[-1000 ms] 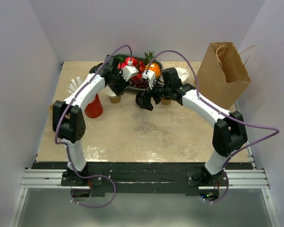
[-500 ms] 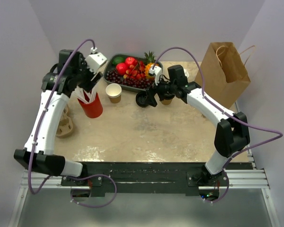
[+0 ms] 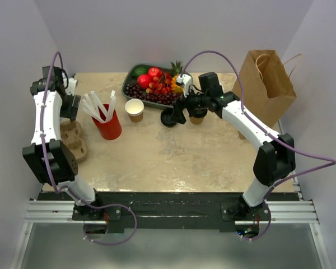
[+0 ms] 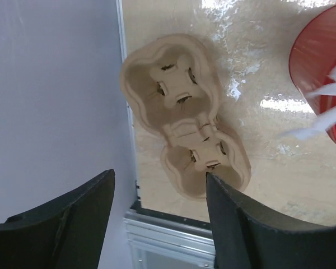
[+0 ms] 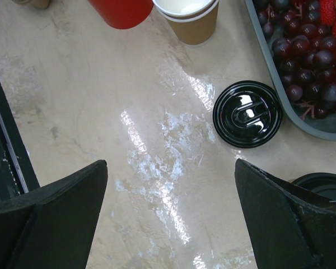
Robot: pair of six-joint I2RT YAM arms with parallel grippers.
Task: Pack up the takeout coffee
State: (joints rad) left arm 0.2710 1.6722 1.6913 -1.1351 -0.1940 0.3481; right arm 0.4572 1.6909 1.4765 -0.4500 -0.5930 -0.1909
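The takeout coffee [image 3: 197,118], a small brown cup with a black lid, stands in front of the fruit tray and is partly hidden under my right arm. In the right wrist view only its lid edge [image 5: 320,186] shows, behind the right finger. A loose black lid [image 3: 169,119] [image 5: 247,114] lies just left of it. My right gripper [image 3: 178,114] [image 5: 169,168] hangs open over the bare table beside that lid, holding nothing. My left gripper [image 3: 71,107] [image 4: 159,176] is open and empty at the far left, above a pulp cup carrier [image 4: 173,95].
A brown paper bag [image 3: 263,81] stands upright at the back right. A grey fruit tray [image 3: 128,85] [image 5: 281,96] sits at the back. A lidless brown cup [image 3: 135,109] [image 5: 186,19] and a red cup with white straws [image 3: 108,124] [image 4: 325,67] stand left of centre. The left wall is close to the carrier [image 3: 73,143].
My left arm has swung from the fruit tray out to the far left, over the cup carrier, uncovering the lidless cup. The right gripper has stayed by the loose lid.
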